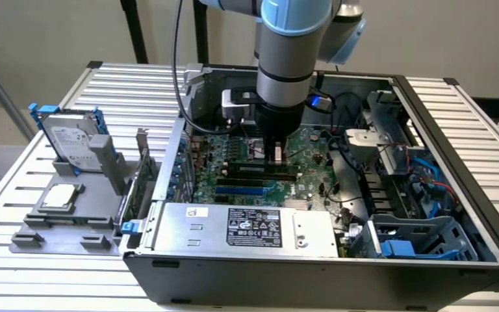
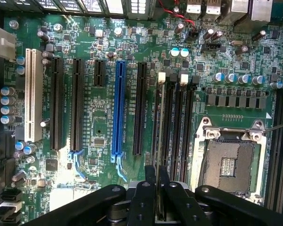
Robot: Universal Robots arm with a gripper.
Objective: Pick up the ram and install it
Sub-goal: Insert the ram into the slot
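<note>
My gripper (image 1: pixel 275 156) reaches down into the open computer case (image 1: pixel 457 162) and stands over the black memory slots (image 1: pixel 258 173) of the green motherboard. In the wrist view the two black fingers (image 2: pixel 144 200) are drawn close together, shut on the ram (image 2: pixel 159 127). The ram appears edge-on as a thin strip along the outermost memory slot, beside the other black memory slots (image 2: pixel 178 122) with white latches. How deep the ram sits in that slot cannot be told.
An open CPU socket (image 2: pixel 228 165) lies beside the memory slots, and a blue card slot (image 2: pixel 118 108) lies on their other side. The power supply (image 1: pixel 241 226) fills the front left of the case. Outside, on the exterior view's left, a grey fixture (image 1: pixel 67 214) carries a hard drive (image 1: pixel 72 140) and an upright card (image 1: pixel 143 166).
</note>
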